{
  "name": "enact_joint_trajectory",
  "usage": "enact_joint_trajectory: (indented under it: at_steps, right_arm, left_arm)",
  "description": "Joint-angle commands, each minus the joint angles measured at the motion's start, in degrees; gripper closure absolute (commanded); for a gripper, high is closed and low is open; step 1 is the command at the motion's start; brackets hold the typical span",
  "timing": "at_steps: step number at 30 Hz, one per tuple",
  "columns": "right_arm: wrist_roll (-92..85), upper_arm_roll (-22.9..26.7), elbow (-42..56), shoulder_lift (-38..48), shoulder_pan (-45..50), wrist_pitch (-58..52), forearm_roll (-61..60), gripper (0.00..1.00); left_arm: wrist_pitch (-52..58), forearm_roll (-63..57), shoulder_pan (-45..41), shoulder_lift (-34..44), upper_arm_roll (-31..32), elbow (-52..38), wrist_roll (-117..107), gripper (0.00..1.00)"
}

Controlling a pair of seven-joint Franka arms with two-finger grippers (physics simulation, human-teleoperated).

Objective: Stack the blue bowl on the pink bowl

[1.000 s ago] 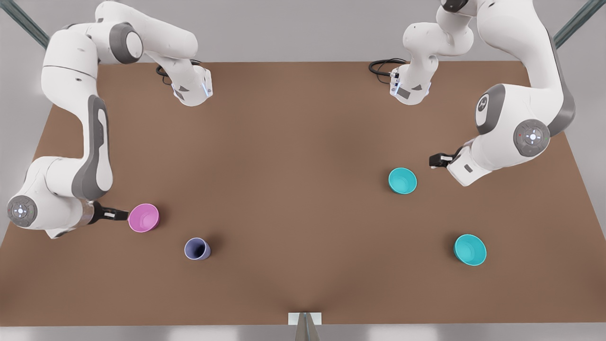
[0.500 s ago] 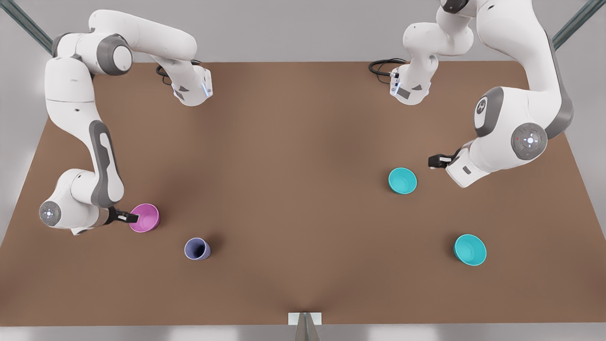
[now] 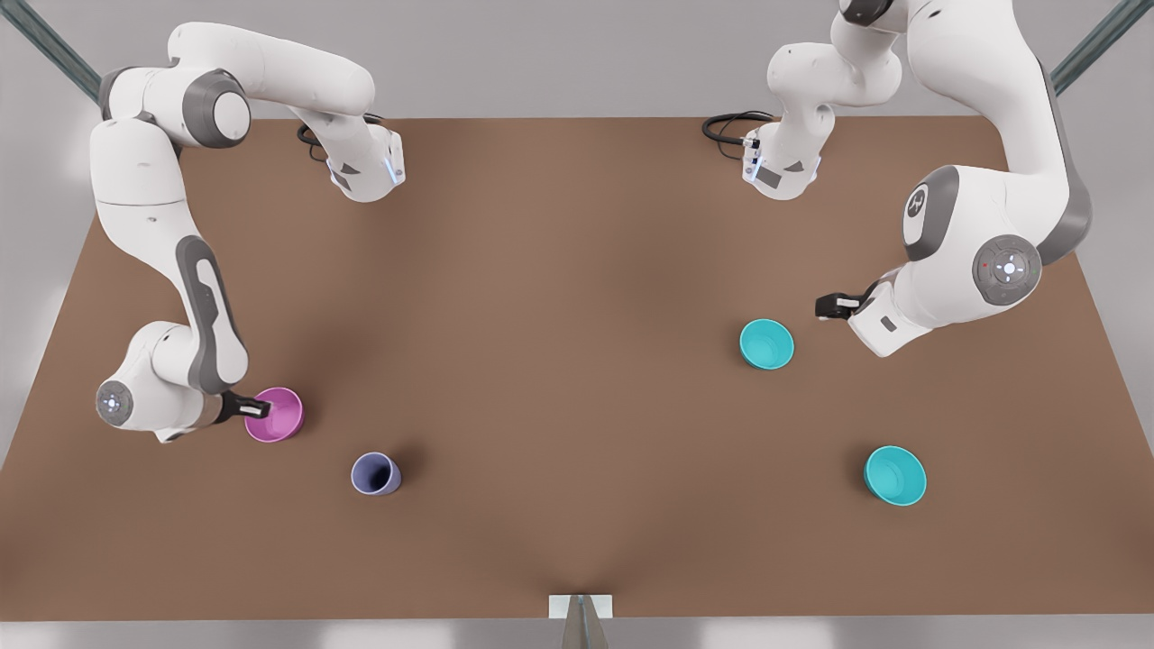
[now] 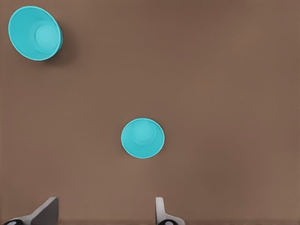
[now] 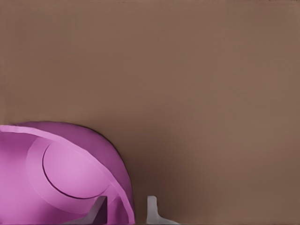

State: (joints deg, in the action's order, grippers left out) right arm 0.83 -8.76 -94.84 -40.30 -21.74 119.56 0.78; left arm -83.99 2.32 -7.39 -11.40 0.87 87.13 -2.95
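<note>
My right hand [image 3: 257,409] is low at the pink bowl [image 3: 279,416], fingers straddling its near rim, not yet pinched. My left hand [image 3: 828,306] waits spread above the tabletop [image 3: 577,297]; the blue bowl [image 3: 766,343] lies just beside it, toward the front view's left, nearer than its twin [image 3: 894,475]

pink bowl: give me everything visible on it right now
The pink bowl is small, round, magenta and plastic-looking, with a smooth plain inside and a flat circular floor. It sits upright, mouth up, on the brown table at the front view's left, up and left of the purple cup and apart from it. The right hand straddles its rim, one finger inside the bowl and the other outside, not yet closed.
</note>
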Motion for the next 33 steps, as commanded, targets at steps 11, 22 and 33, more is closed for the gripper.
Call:
enact_joint_trajectory:
  at_steps: [11, 22, 33]
  right_arm:
    - [-0.65, -7.06, 1.15, 10.50, 0.21, -20.15, -12.82, 0.79]
    - [52.24, -8.99, 18.02, 1.72, 37.65, -8.65, -16.25, 0.79]
    - [72.12, -8.03, 31.55, -16.56, 48.11, 6.12, -9.74, 0.79]
  left_arm:
    - [0.32, -0.03, 0.00, 0.06, 0.01, -0.11, -0.30, 0.00]
    - [0.23, 0.06, -0.26, 0.06, 0.18, -0.11, -0.39, 0.00]
    - [0.23, 0.06, -0.09, -0.03, 0.18, 0.06, -0.39, 0.00]
